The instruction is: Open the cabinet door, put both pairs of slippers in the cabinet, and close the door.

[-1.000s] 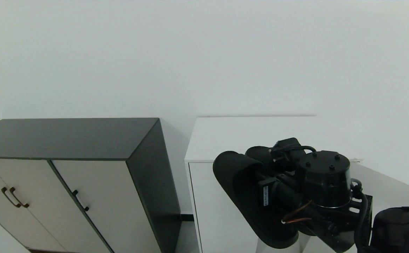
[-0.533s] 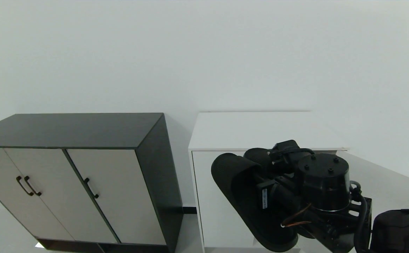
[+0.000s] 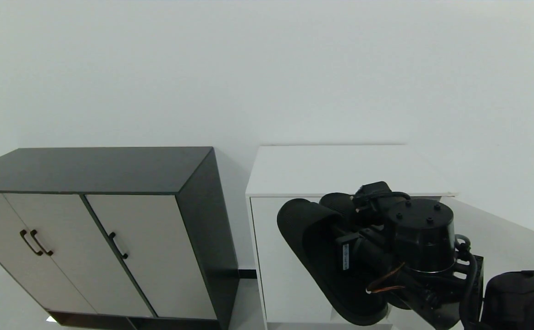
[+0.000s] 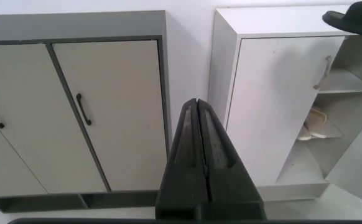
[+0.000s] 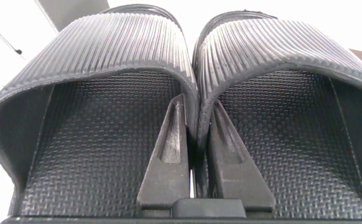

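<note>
Lower right in the head view, the right gripper (image 5: 196,104) clamps the black slippers (image 3: 315,243) by their touching inner straps; probably light, bendy rubber.

Right arm (image 3: 432,293) matte black, cylindrical wrist housing (image 3: 420,240), screws (image 3: 427,220) on cap, looped black cable (image 3: 471,275), orange-red wires (image 3: 386,280), white label strip (image 3: 346,255), left gripper (image 4: 197,104) and right gripper (image 5: 198,106) black tapered wedges

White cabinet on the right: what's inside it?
Through its open side, the white cabinet shows shelves and, on the middle one, what look like pale slippers. Its closed door hides the rest.
</note>
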Controlling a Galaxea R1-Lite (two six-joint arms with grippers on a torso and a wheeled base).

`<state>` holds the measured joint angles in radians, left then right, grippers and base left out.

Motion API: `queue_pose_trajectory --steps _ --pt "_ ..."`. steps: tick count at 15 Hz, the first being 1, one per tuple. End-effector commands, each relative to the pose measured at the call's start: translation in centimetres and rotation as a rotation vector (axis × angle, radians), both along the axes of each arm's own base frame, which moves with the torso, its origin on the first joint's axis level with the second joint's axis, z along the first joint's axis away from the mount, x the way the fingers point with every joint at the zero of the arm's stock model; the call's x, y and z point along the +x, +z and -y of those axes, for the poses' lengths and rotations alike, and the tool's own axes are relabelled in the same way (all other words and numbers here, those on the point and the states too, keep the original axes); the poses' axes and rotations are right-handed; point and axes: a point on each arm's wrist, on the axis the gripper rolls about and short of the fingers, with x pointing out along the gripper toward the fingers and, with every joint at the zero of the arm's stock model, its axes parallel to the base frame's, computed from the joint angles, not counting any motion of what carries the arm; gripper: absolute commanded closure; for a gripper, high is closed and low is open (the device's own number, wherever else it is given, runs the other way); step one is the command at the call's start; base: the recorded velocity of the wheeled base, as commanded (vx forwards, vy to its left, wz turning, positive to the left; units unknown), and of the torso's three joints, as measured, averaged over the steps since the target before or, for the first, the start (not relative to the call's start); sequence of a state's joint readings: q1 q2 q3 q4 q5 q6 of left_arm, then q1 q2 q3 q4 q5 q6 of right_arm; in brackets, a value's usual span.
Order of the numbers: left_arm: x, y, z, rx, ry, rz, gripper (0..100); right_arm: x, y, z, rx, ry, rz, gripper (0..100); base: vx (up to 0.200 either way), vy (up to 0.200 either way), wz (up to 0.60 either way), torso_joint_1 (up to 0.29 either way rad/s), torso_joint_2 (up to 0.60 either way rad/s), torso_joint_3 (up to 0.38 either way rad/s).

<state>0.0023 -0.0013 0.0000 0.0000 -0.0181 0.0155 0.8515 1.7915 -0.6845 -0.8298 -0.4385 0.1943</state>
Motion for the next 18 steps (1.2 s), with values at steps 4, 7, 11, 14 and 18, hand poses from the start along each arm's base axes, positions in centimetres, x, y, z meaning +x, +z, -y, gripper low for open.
queue_pose_trajectory --steps 4,7,11,14,18 --pt "0.01 0.0 0.0 -0.002 0.0 -0.001 100 0.05 0.01 -0.05 0.001 0.0 0.001 100 0.0 0.0 0.0 0.0 0.0 0.0" --pt "0.01 0.0 0.0 -0.002 0.0 -0.001 100 0.0 0.07 0.01 0.002 -0.002 0.002 100 0.0 -0.2 0.0 -0.002 0.0 0.004" --pt "0.01 0.0 0.0 -0.002 0.0 -0.001 100 -0.12 0.02 0.08 0.001 -0.001 -0.001 100 0.0 -0.2 0.0 0.005 0.0 0.002" --pt "0.01 0.0 0.0 -0.002 0.0 -0.001 100 -0.24 0.22 0.21 0.006 0.001 0.003 100 0.0 -0.2 0.0 0.002 0.01 0.004" --pt "0.01 0.0 0.0 -0.002 0.0 -0.001 100 -0.52 -0.19 0.52 0.016 0.005 0.018 100 0.0 -0.2 0.0 0.004 0.0 0.001"
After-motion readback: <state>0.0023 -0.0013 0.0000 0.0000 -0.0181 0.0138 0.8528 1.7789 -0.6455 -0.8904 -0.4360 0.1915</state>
